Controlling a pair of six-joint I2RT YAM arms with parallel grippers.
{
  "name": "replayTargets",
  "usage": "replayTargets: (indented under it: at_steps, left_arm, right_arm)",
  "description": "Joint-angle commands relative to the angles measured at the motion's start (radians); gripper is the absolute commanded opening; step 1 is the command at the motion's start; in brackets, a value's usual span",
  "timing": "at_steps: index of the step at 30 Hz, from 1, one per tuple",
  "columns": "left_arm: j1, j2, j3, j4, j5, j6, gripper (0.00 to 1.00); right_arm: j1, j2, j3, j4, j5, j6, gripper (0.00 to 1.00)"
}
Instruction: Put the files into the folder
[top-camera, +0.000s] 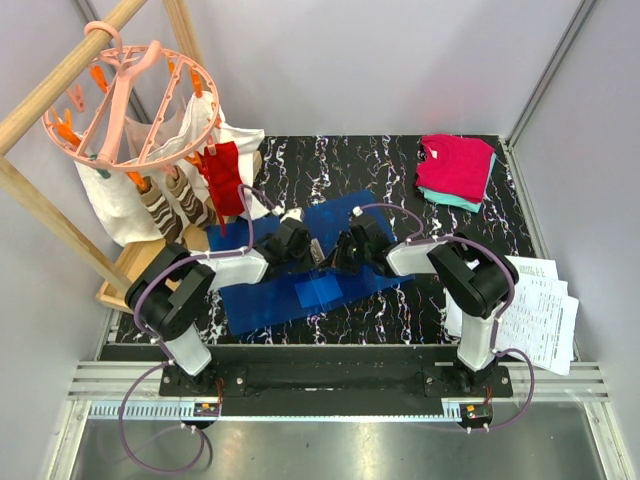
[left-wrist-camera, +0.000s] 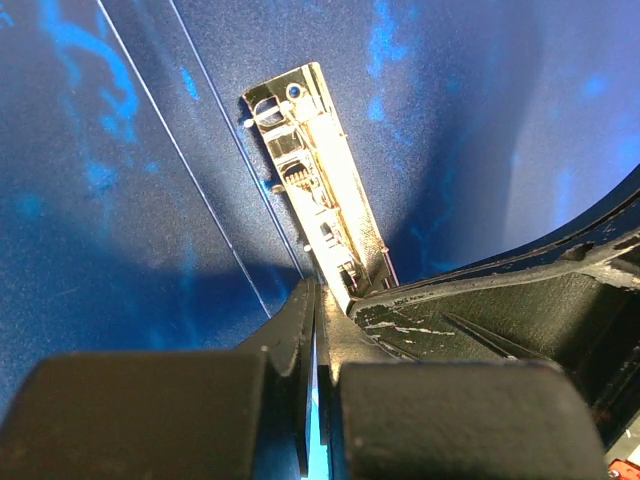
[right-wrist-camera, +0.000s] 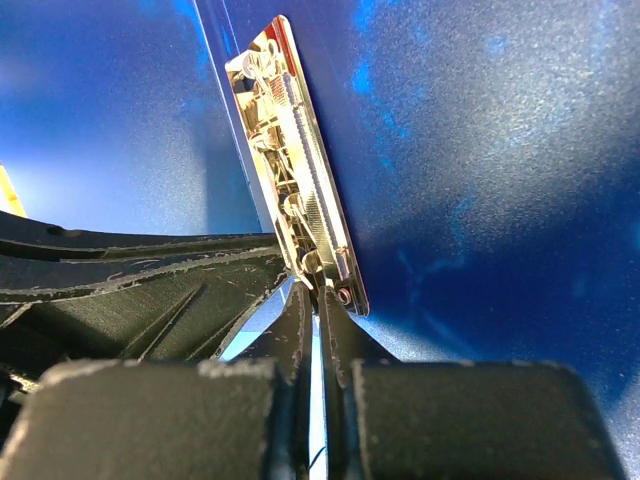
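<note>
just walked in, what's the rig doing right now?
The left gripper and right gripper are shut at the same end of the metal clip in the open blue folder; whether they actually grip it is unclear. The files lie off to the right, not yet in.

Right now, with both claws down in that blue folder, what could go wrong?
1. The left claw and right claw are closed at the same end of the metal clip; an uneven pull could bend it or drag the folder.
2. The papers lie far right, beside the right arm; its swing might scatter them.
</note>
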Motion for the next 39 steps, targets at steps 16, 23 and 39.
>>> replayTargets:
  at_steps: [16,23,39]
  left_arm:
    - [0.029,0.01,-0.082,-0.167,-0.009,0.045,0.0]
    - [0.018,0.018,-0.102,-0.154,-0.009,0.03,0.0]
    - [0.017,0.011,-0.116,-0.174,-0.032,0.051,0.0]
  right_arm:
    - [0.002,-0.022,-0.033,0.038,-0.087,-0.048,0.0]
    - [-0.001,-0.061,0.033,-0.032,-0.106,-0.019,0.0]
    - [0.009,0.169,-0.154,-0.192,0.323,-0.026,0.0]
